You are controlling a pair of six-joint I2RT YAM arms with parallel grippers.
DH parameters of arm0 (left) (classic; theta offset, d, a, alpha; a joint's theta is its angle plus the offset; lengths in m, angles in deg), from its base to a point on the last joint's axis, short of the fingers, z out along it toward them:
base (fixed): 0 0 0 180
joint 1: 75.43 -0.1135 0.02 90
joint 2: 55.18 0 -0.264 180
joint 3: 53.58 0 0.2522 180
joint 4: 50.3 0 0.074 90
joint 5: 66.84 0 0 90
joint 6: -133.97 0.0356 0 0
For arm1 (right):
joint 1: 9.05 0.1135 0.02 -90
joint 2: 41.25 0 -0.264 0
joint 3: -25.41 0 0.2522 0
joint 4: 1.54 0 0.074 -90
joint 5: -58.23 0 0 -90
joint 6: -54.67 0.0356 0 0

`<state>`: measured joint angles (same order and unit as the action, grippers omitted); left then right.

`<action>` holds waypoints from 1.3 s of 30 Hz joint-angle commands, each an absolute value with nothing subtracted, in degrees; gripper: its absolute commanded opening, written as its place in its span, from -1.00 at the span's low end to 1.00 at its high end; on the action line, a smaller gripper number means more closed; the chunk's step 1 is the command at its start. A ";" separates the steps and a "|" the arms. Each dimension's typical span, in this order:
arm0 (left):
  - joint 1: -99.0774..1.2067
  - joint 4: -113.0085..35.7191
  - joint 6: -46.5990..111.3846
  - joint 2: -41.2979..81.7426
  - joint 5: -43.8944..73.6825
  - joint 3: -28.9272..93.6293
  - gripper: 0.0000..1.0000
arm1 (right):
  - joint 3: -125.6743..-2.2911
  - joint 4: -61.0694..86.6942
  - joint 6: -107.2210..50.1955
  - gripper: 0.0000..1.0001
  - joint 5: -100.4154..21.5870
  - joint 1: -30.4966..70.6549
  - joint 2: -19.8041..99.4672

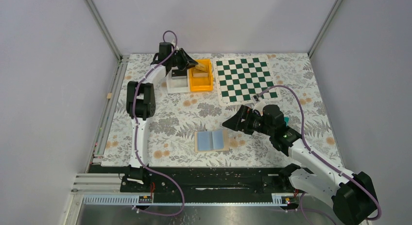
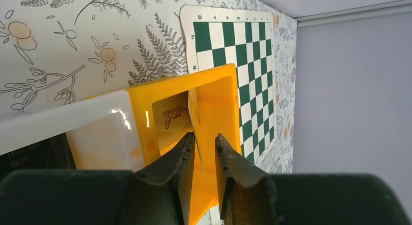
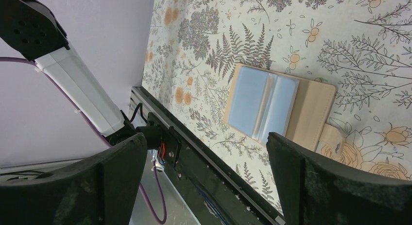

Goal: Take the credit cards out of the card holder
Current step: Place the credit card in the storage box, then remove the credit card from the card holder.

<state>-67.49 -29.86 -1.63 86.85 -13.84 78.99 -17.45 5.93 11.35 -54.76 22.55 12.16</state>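
Observation:
The card holder [image 1: 212, 140] lies open on the floral cloth near the front, its two light-blue panels up inside a tan border; the right wrist view shows the card holder [image 3: 265, 101] too. My right gripper [image 1: 231, 122] hovers just right of it, jaws wide and empty [image 3: 206, 140]. My left gripper [image 1: 194, 65] is at the back over the orange bin [image 1: 201, 81]. A thin pale card [image 2: 194, 113] stands edge-on between its slightly parted fingers, resting against the left finger with a gap to the right one. Another card printed "VIP" [image 2: 172, 115] lies in the bin.
A white tray [image 1: 177, 84] sits against the bin's left side with a dark item [image 2: 29, 157] in it. A green-and-white chessboard [image 1: 243, 79] lies at the back right. Metal frame posts and grey walls enclose the table.

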 commanded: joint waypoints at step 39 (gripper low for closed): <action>-67.49 -19.96 4.85 57.46 -7.54 64.77 0.17 | -28.66 22.30 6.51 0.99 -48.10 22.49 13.95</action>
